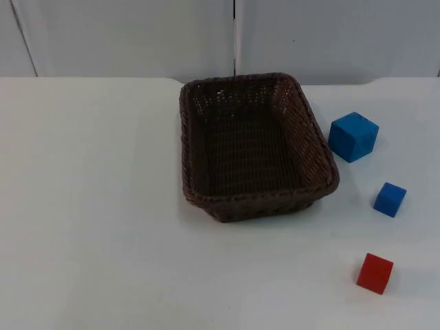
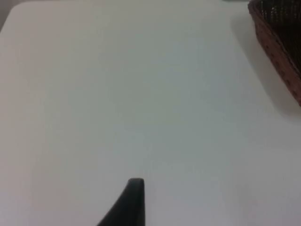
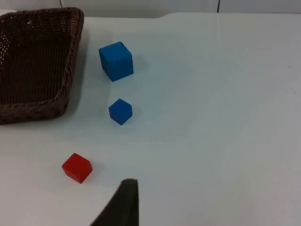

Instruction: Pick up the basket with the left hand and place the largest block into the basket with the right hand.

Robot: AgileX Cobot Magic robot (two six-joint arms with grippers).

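The basket is cut off at its rim; whether either claw is open is unclear. White table meets a grey partition wall.

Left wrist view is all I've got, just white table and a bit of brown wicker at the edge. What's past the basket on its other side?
Observer: Three blocks on the table beyond the basket: a large blue block, a small blue block and a red block.
Operator: Anything in the basket yet?
Observer: No, its woven floor is bare in the top view.
Operator: Does the large blue block touch the basket?
Observer: No, the right wrist view shows white table between them.
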